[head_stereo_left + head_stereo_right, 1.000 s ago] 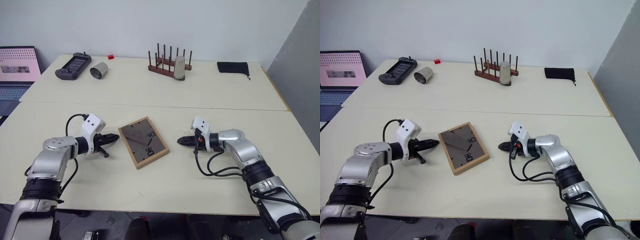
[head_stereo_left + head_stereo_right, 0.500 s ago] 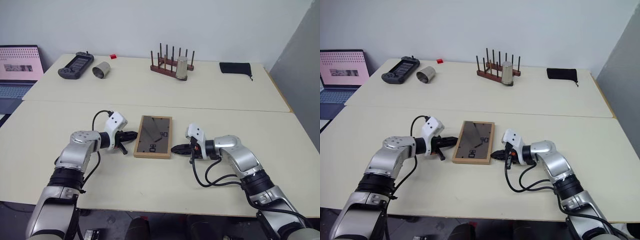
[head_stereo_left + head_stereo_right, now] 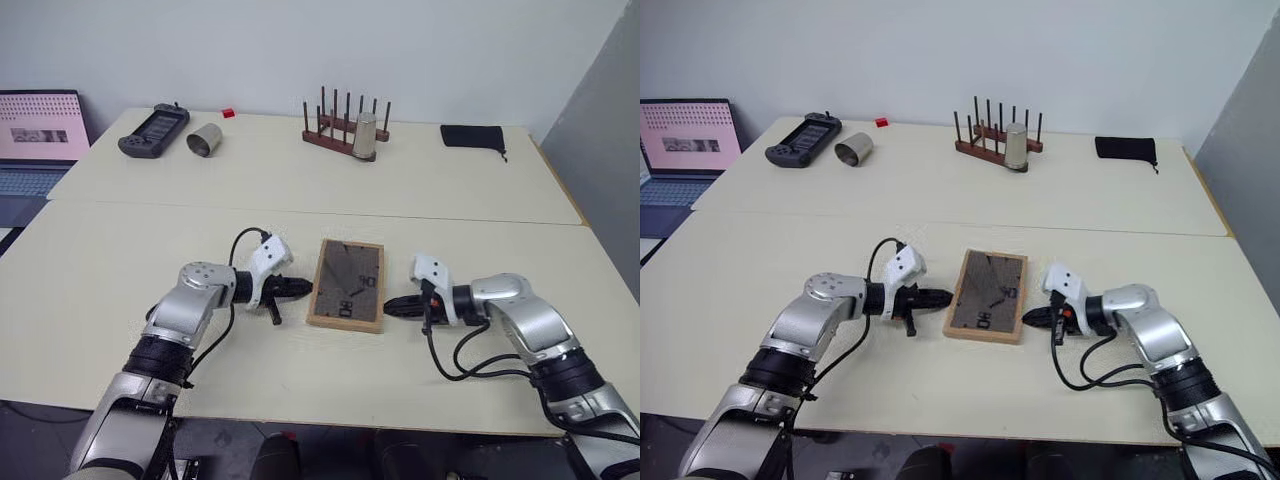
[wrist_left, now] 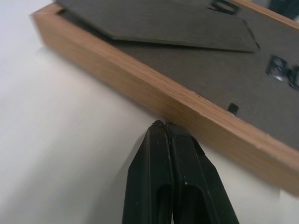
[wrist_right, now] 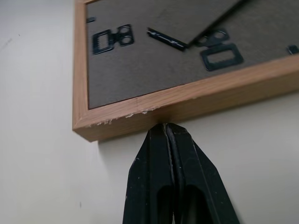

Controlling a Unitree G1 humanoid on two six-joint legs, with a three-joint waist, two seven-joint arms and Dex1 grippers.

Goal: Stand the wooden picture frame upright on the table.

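small light-wood picture frame [image 3: 346, 285] lying face-down on the pale cream table [image 3: 300, 180], long axis running away from the robot | left gripper [image 3: 302, 288] and right gripper [image 3: 390, 304] both pinched closed, empty, tips pressing opposite long edges | arms sitting equally near

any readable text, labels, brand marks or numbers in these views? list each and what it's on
None readable.
Laptop screen: pink page with rows of small marks and a banner, too small to read.
Handheld console: no legible marking.
Wooden picture frame back panel: only metal hangers and clips, no print.
Left gripper, right gripper: no markings to make out.
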